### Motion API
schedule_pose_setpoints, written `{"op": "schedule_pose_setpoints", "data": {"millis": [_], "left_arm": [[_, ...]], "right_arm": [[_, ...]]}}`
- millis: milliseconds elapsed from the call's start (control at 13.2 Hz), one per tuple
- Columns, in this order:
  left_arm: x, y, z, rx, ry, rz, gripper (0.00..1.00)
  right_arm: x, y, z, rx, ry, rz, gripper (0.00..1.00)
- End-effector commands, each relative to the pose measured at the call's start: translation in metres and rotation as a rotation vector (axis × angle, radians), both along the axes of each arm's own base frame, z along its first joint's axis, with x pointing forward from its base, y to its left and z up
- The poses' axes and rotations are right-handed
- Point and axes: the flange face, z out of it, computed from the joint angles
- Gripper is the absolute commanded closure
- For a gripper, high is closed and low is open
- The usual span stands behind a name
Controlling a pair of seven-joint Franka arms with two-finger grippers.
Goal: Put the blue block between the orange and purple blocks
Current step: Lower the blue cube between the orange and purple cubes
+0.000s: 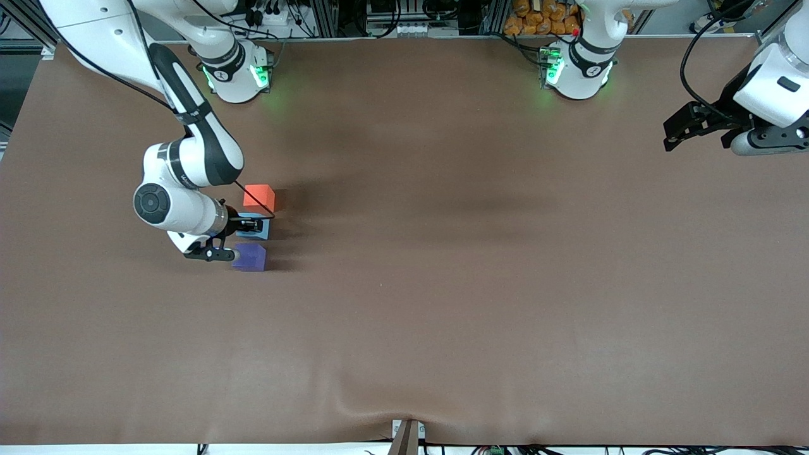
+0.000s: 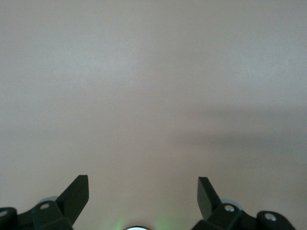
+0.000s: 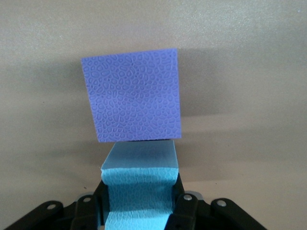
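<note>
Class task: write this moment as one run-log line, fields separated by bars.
right gripper: shut on blue block, between orange block and purple block | left gripper: open, waiting over table | release: not yet

Bright, even light; soft shadows; sharp focus.
</note>
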Motion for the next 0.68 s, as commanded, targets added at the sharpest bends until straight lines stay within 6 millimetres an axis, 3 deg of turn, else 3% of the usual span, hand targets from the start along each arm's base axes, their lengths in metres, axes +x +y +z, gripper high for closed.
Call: {"op": "schedule_pose_setpoints", "data": {"millis": [0,607], "left_arm": [[-0.0034,-0.0007,0.0043,0.002,0.001,0.012,0.00],[-0.0047,-0.0006,0.0034,0.003,0.006,0.012,0.00]], "right_arm": [[-0.0029,0.0017,-0.0079,0.009,-0.005,-0.007,1.00],[-0.0031,-0.0009,-0.0136,0.005,-0.005,0.005,1.00]]}}
